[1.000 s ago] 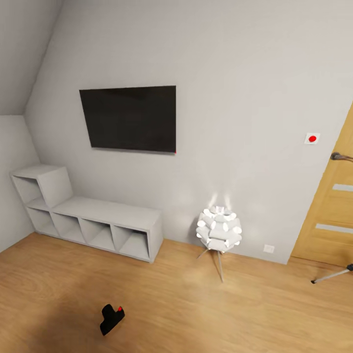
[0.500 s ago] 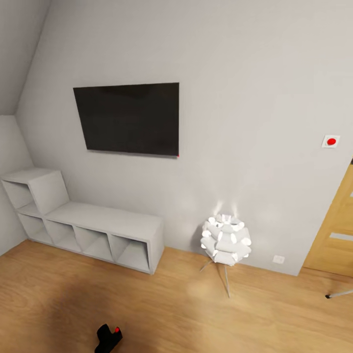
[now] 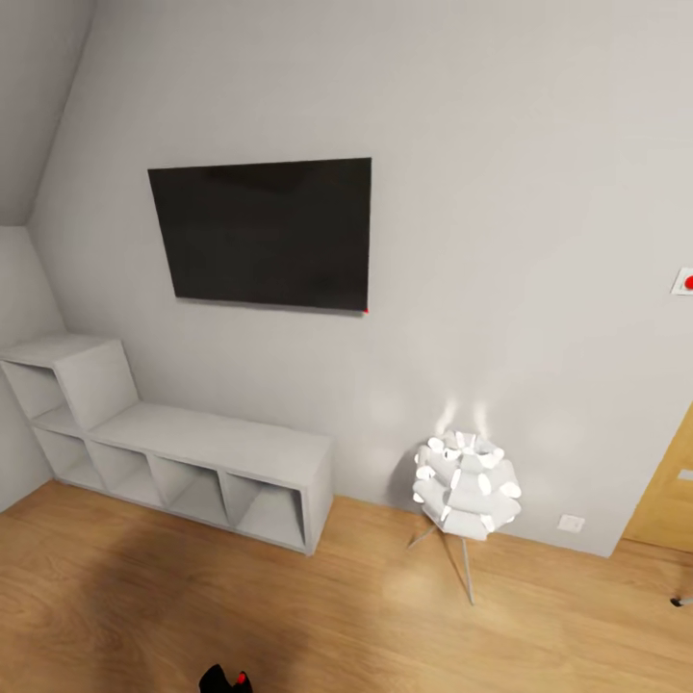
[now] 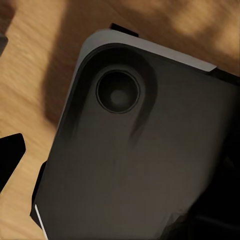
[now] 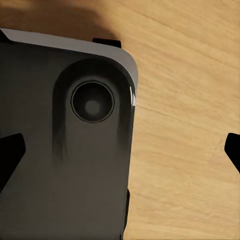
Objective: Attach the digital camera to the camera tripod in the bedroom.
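The digital camera (image 3: 226,680) lies on the wood floor at the bottom edge of the head view; I see just its black top and red dot. A tip of a silver leg of the camera tripod (image 3: 683,601) pokes in at the far right edge, and the rest is out of view. In the left wrist view, my left gripper (image 4: 120,160) hangs open over my dark base, with one black fingertip (image 4: 10,156) showing. In the right wrist view, my right gripper (image 5: 120,152) is open and holds nothing, above the base and the floor.
A grey cube shelf (image 3: 183,452) stands along the pale wall under a black wall screen (image 3: 265,233). A lit white lamp (image 3: 467,483) on thin legs stands right of the shelf. An oak door (image 3: 666,500) and a red wall button (image 3: 686,281) are at the right edge.
The whole head view has shifted, so the camera has moved. The digital camera now appears at the bottom edge and the tripod leg and door at the right edge.
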Motion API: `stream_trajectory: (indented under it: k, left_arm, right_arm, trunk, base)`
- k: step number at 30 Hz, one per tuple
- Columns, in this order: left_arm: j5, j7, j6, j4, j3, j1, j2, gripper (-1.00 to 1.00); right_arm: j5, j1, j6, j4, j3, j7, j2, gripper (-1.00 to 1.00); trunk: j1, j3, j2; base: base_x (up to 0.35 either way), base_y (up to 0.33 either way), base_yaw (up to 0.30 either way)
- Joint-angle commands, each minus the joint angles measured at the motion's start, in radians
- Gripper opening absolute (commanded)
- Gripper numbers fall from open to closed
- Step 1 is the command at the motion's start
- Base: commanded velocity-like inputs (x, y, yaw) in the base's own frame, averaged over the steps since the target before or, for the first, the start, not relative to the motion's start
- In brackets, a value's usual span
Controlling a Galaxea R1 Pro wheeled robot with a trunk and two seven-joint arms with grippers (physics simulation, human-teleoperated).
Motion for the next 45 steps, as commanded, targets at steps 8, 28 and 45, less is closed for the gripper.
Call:
stream_trajectory:
  k: [8,28,45]
  left_arm:
    - [0.003,0.002,-0.002,-0.001,0.001,0.000,0.000,1.00]
    - [0.002,0.002,-0.002,-0.001,-0.001,0.000,0.000,1.00]
    - [0.003,0.000,-0.001,-0.006,-0.002,0.000,0.004,1.00]
  right_arm:
    - [0.010,0.001,-0.001,-0.001,0.000,-0.004,0.000,1.00]
    - [0.010,0.000,-0.001,-0.001,0.000,-0.004,0.000,1.00]
    - [0.003,0.000,0.002,-0.004,-0.011,-0.003,-0.016,1.00]
  trunk:
    - [0.000,-0.001,0.000]
    - [0.000,-0.001,0.000]
    - [0.000,-0.001,0.000]
  base:
    - [0.010,0.013,0.000]
    - [0.103,0.086,0.000]
    - [0.016,0.012,0.000]
